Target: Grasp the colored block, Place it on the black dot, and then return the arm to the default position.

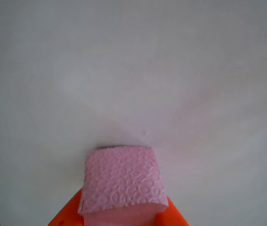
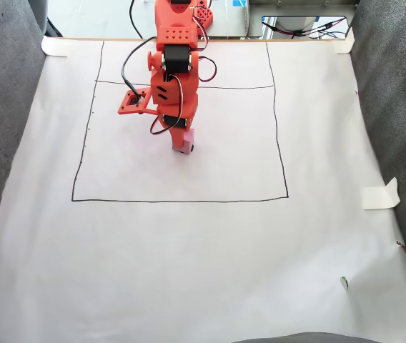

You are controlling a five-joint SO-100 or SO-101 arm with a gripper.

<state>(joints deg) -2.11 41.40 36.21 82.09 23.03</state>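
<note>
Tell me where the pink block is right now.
The pink block sits between the orange gripper's jaws, inside the drawn rectangle near its upper middle in the fixed view.

One pink block [image 1: 122,181], within drawn rectangle [image 2: 281,143]. One orange arm [image 2: 174,64], one claw [image 2: 183,146], two fingers [image 1: 65,214]. One paper sheet [image 2: 189,271] on bench. Three tape pieces, at sheet's edges [image 2: 380,194].

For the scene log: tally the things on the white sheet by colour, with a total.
Pink: 1, the colored block, between the fingers of the gripper
Orange: 1, the arm
Black: 1, the drawn line
Cream: 3, the tape pieces
Total: 6
</note>
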